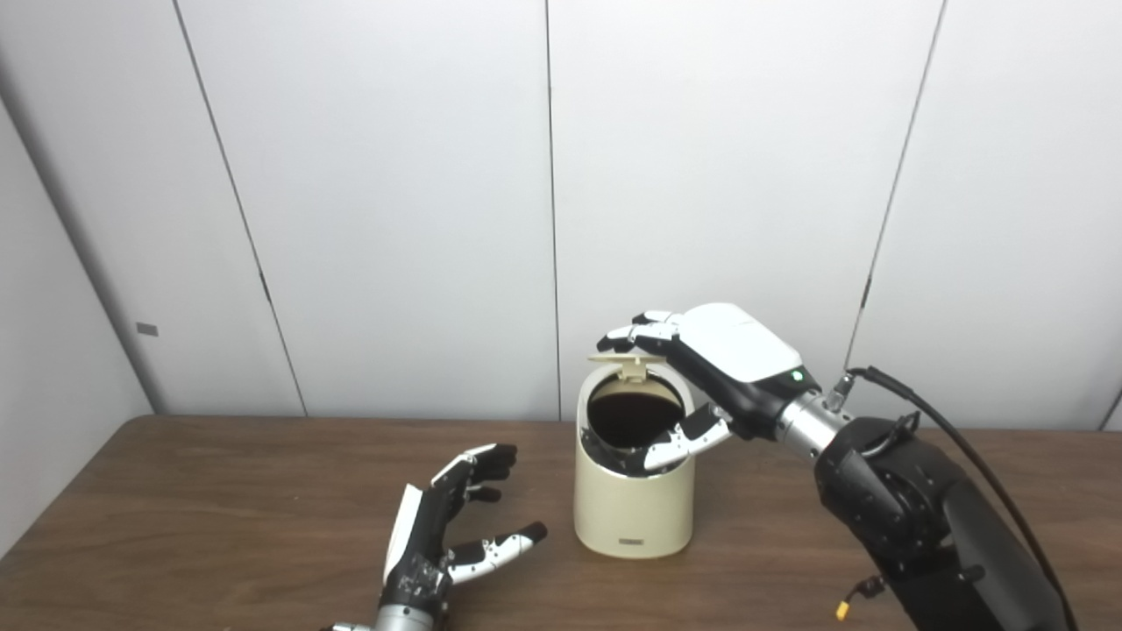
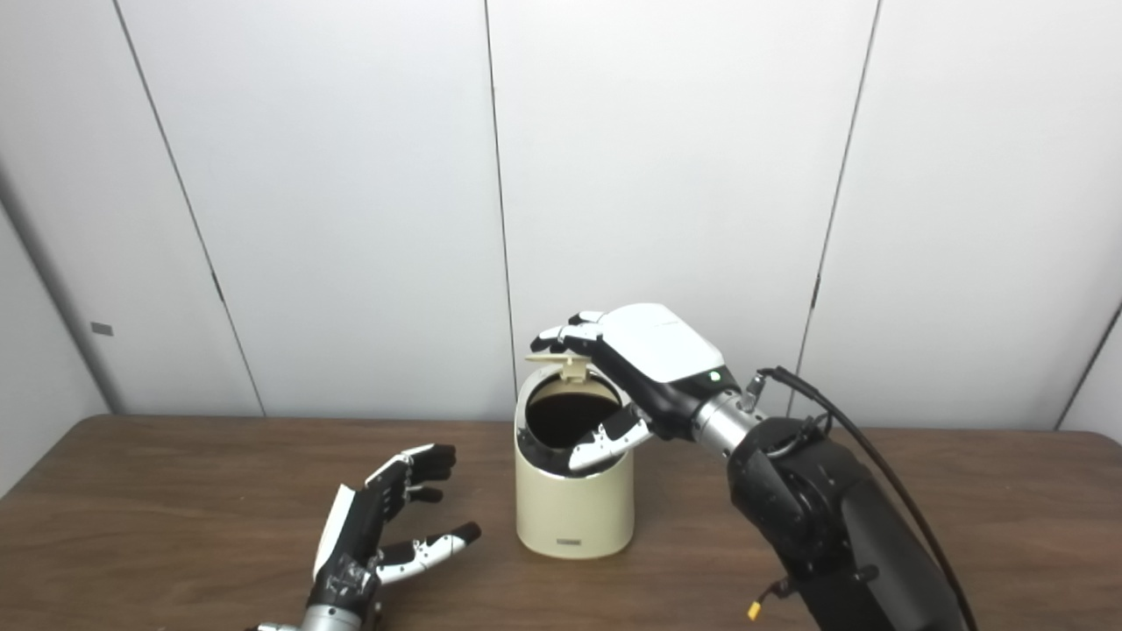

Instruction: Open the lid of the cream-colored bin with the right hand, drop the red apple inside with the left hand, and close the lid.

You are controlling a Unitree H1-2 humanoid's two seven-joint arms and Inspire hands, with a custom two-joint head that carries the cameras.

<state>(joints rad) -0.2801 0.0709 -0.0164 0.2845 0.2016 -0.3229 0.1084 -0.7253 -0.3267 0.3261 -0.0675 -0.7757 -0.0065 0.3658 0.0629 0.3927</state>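
The cream-colored bin (image 1: 633, 508) stands on the table with its lid (image 1: 624, 358) swung up at the back, so the dark inside shows. My right hand (image 1: 714, 368) reaches over the bin from the right. Its fingertips (image 1: 633, 333) lie on the raised lid's top edge and its thumb (image 1: 688, 438) rests on the front rim, spread away from the fingers and not clamping the lid. My left hand (image 1: 451, 526) hovers low over the table to the left of the bin, open and empty, palm toward the bin. No red apple shows in either view.
The brown wooden table (image 1: 219, 491) runs left and right of the bin. White wall panels stand right behind it. A black cable (image 1: 964, 447) loops off my right forearm.
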